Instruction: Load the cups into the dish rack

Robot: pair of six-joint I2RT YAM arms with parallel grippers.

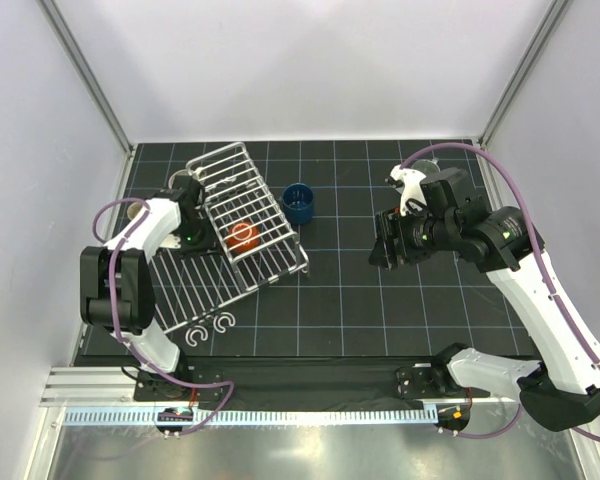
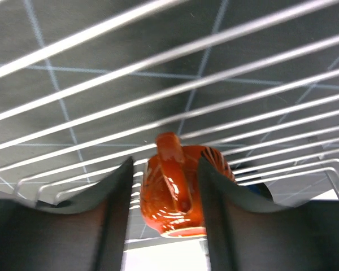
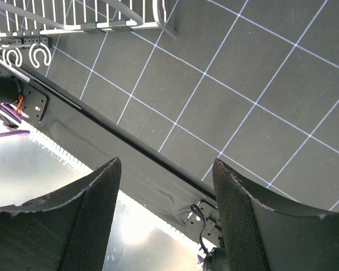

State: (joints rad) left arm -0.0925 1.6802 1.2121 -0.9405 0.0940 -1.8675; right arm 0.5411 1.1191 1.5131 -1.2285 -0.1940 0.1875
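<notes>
Inside the raised basket of the dish rack (image 1: 205,290), the orange-red cup (image 1: 244,236) is sitting on the wires. From above it is showing as a round shape, so its axis is running roughly up and down; which end is up I cannot tell. Its handle is pointing out toward the left gripper (image 2: 165,161), whose fingers are standing apart on either side of that handle without squeezing it. The rack is lying askew to the grid lines on the desk (image 1: 360,300), with the basket stretching from far-left to near-right and the flat slatted tray spreading off to the near-left.

Wire bars are crossing close around the cup, and the left arm is reaching in from the rack's left side. A dark blue cup (image 1: 299,203) is standing mouth-up on the desk just beside the basket's right wall. Two white C-shaped hooks (image 1: 195,335) are lying near the tray's near edge. The right gripper (image 3: 166,164) is hanging spread and empty over bare desk, well apart from the rack.

The orange-red cup is gleaming with a glossy glaze, showing fine dark ribbing on one side and a pale edge at one end.
</notes>
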